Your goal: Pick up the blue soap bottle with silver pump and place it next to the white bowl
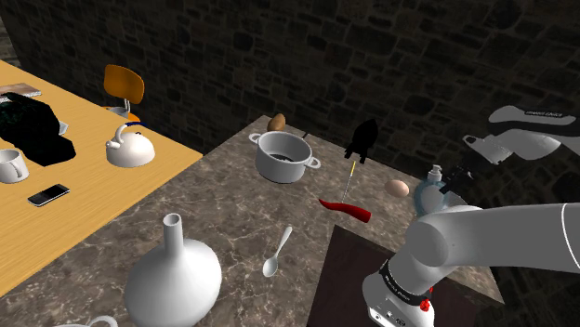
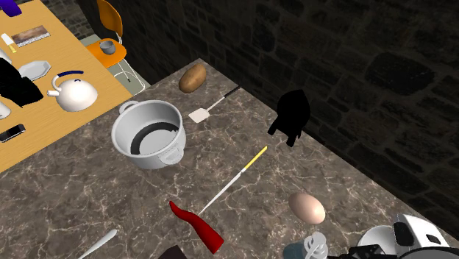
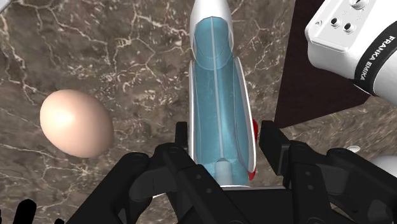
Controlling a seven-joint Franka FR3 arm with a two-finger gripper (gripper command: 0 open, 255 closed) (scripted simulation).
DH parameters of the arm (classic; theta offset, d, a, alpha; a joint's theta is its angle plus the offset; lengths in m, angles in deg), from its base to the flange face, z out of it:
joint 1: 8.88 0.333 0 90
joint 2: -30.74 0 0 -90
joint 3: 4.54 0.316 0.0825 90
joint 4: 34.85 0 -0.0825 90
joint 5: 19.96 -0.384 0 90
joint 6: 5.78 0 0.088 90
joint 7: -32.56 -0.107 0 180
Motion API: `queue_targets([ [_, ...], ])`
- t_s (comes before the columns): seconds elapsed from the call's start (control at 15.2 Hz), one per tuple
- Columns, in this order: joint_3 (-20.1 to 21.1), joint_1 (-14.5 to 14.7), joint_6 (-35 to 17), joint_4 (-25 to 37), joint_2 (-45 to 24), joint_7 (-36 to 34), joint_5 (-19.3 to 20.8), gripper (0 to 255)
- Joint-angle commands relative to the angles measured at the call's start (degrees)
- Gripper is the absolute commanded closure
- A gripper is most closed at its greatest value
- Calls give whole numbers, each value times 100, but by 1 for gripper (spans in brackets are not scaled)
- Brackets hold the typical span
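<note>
white rounded arm (image 1: 502,237), dark joints, black ring near its base; all-black gripper (image 3: 226,141), "franka emika" lettering upper right.

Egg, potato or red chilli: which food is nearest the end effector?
The pale egg, lying just beside the end effector; the red chilli lies farther off, and the brown potato sits far off by the pot.

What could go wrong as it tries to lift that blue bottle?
1. The egg lies close beside the blue bottle; a sideways nudge from the gripper could send it rolling.
2. The bottle is tall, slim and smooth-looking, so it might tip or slip if the gripper closes off-centre.
</note>
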Motion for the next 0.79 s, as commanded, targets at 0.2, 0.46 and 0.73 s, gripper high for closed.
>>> queue_targets([
  [0.2, -298, 121, -392, -221, -133, 93, 72, 255],
  [0.46, -403, 170, -519, -286, -182, 125, 94, 255],
  [0.73, -403, 170, -519, -286, -182, 125, 94, 255],
])
